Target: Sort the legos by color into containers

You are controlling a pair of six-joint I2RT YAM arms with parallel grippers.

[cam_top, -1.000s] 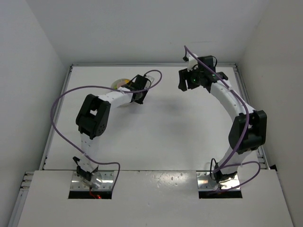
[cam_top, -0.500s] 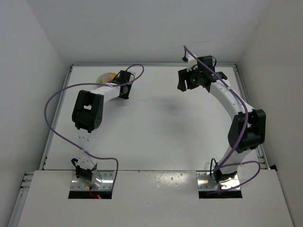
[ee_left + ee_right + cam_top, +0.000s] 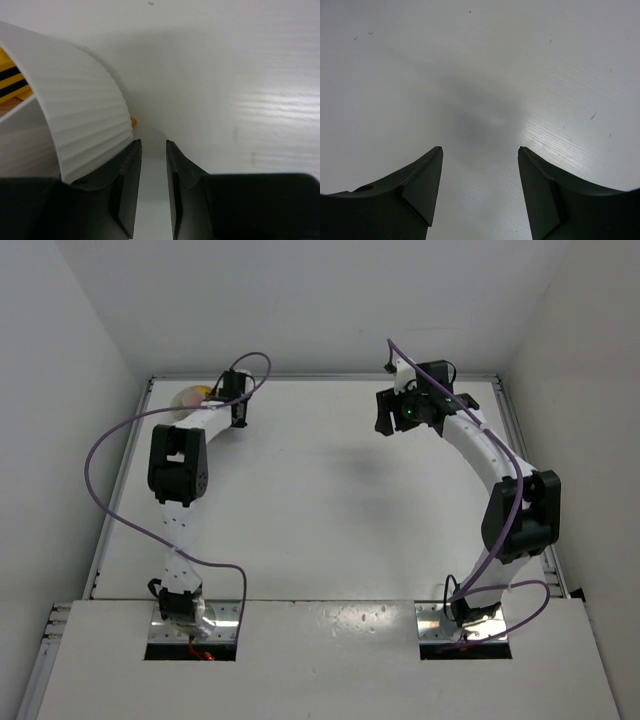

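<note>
The white ribbed dish (image 3: pixel 85 125) fills the left of the left wrist view; a yellow lego (image 3: pixel 10 80) lies inside it and a tiny yellow-orange bit (image 3: pixel 133 120) shows at its base. In the top view the dish (image 3: pixel 188 397) sits in the table's far left corner. My left gripper (image 3: pixel 153 142) is right beside the dish's outer wall, its left finger against the wall, jaws a narrow gap apart with nothing between; it also shows in the top view (image 3: pixel 232 402). My right gripper (image 3: pixel 480 148) is wide open and empty over bare table, at the far right in the top view (image 3: pixel 395 412).
White walls (image 3: pixel 100 350) close in the table on the left, back and right. The table's raised rim (image 3: pixel 150 382) runs just behind the dish. Purple cables (image 3: pixel 110 455) loop off both arms. No other legos show on the table.
My left arm has swung toward the far left corner, and the dish has moved with it from a little further right at the back left to the corner. The right arm has not moved.
</note>
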